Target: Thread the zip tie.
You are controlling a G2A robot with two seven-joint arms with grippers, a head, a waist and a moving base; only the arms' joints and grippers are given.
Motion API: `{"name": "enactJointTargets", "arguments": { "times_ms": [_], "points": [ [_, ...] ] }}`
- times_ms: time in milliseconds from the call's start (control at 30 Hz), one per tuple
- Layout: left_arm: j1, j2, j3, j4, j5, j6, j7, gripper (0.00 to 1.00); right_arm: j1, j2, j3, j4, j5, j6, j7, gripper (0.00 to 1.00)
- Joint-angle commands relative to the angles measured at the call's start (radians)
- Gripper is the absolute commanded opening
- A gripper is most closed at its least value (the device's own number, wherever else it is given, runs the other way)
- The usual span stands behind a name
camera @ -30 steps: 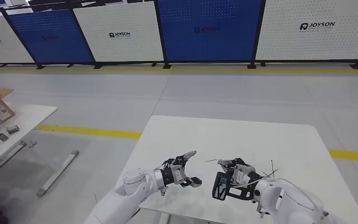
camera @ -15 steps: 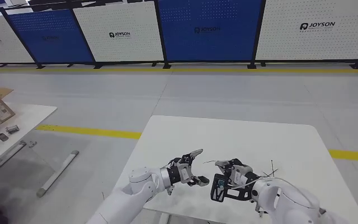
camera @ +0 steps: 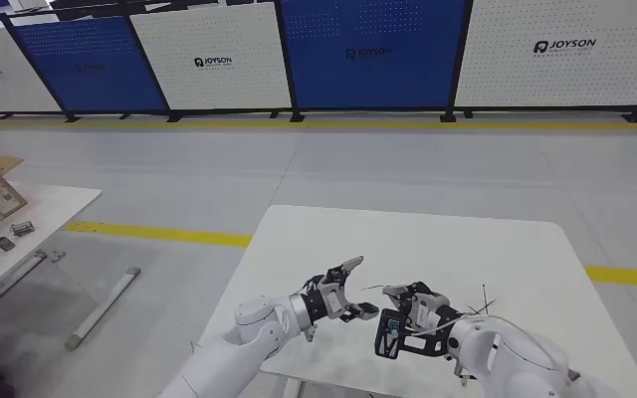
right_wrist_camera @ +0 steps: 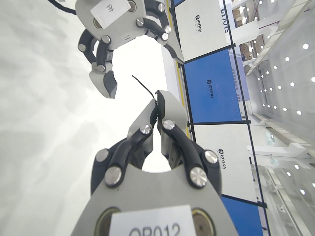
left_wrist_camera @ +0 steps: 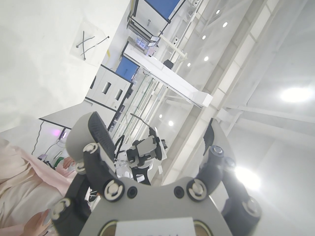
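Above the near edge of the white bench [camera: 428, 234]: zip tie pinched, free tip unsupported.
Right hand [right_wrist_camera: 157, 99] is closed on a thin black plastic zip tie [right_wrist_camera: 144, 87]. Only a short curved tail stands out past its fingertips, clear of the bench surface. Left hand [right_wrist_camera: 144, 72] is spread wide and empty, facing that tail with a gap between, also over the near bench edge. Judgement: the strap is light, springy and slick, so it will bend away if pushed. It is best taken close to the tip, flat sides between the pads, to steer it.
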Motion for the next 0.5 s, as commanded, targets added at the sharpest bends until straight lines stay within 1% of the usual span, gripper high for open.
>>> {"name": "enactJointTargets", "arguments": {
  "times_ms": [0, 67, 133, 200, 267, 400, 467],
  "points": [
    [-0.003, -0.002, 0.005, 0.004, -0.001, -0.002, 0.004, 0.24, 0.0, 0.0, 0.0, 0.0, 0.0, 0.0, 0.0, 0.0],
    [-0.005, -0.004, 0.005, 0.008, -0.005, -0.004, 0.001, 0.21, 0.0, 0.0, 0.0, 0.0, 0.0, 0.0, 0.0, 0.0],
    [-0.003, -0.005, 0.002, 0.01, -0.018, -0.006, -0.005, 0.2, 0.0, 0.0, 0.0, 0.0, 0.0, 0.0, 0.0, 0.0],
    [0.0, -0.006, -0.003, 0.01, -0.023, -0.009, -0.01, 0.16, 0.0, 0.0, 0.0, 0.0, 0.0, 0.0, 0.0, 0.0],
    [0.004, -0.005, -0.007, 0.008, -0.027, -0.004, -0.019, 0.17, 0.0, 0.0, 0.0, 0.0, 0.0, 0.0, 0.0, 0.0],
    [0.012, -0.004, -0.014, 0.001, -0.021, 0.009, -0.025, 0.22, 0.0, 0.0, 0.0, 0.0, 0.0, 0.0, 0.0, 0.0],
    [0.017, -0.004, -0.017, -0.003, -0.018, 0.012, -0.025, 0.21, 0.0, 0.0, 0.0, 0.0, 0.0, 0.0, 0.0, 0.0]
  ]
}}
